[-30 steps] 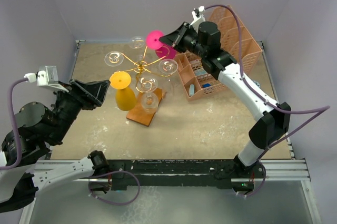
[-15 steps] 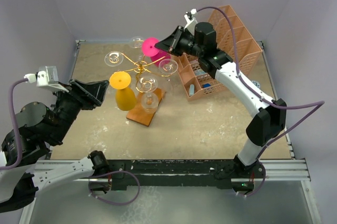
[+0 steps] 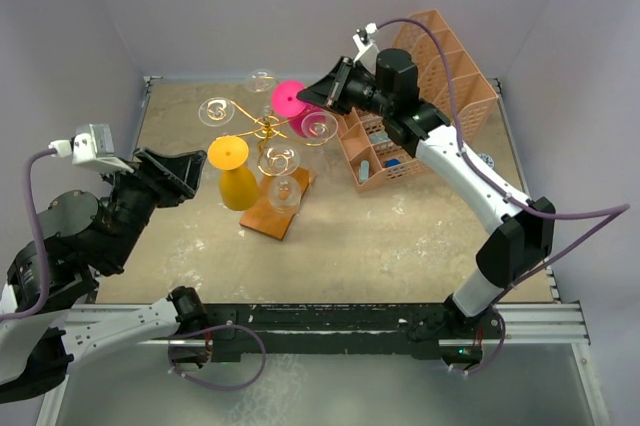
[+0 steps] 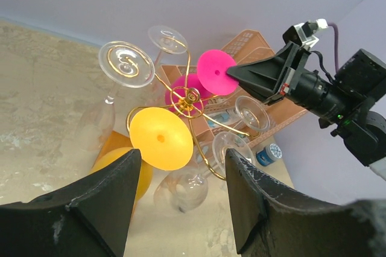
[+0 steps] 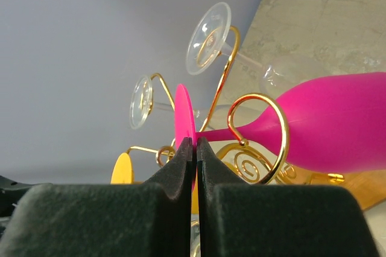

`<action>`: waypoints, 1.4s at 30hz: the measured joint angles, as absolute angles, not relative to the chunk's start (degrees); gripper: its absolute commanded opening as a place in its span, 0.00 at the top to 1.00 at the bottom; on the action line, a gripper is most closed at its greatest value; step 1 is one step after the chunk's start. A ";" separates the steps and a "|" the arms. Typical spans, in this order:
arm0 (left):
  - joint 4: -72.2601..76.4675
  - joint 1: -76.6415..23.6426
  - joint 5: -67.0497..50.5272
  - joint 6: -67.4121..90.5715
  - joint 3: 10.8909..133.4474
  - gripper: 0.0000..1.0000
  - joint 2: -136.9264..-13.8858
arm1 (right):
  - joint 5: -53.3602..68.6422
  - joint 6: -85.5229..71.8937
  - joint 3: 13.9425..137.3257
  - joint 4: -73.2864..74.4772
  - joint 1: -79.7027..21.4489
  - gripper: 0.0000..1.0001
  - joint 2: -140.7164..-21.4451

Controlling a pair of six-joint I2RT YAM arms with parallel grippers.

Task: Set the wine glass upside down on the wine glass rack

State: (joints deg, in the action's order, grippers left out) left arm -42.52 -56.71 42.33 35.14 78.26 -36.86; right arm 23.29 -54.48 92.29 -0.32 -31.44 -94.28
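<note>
The pink wine glass (image 3: 290,99) hangs upside down and tilted beside the post of the gold wine glass rack (image 3: 268,127). My right gripper (image 3: 318,96) is shut on the edge of its foot (image 5: 184,112). In the right wrist view the stem crosses a curled gold arm (image 5: 282,142) and the bowl (image 5: 338,121) lies beyond it; I cannot tell whether the stem rests on the wire. My left gripper (image 4: 181,159) is open and empty, left of the rack and apart from it. A yellow glass (image 3: 236,181) and several clear glasses (image 3: 216,111) hang on other arms.
The rack's copper-brown base (image 3: 272,216) lies near the middle of the table. A peach mesh organiser (image 3: 430,76) stands close behind my right arm, with a blue-capped bottle (image 4: 267,153) by it. Walls close in on the left, back and right.
My right gripper has carried the pink glass down and in toward the rack's post. The left arm has barely moved.
</note>
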 measured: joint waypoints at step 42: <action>-46.02 -56.71 45.19 38.59 79.00 0.44 -38.54 | 10.07 -51.13 95.88 4.23 -31.81 0.87 -93.86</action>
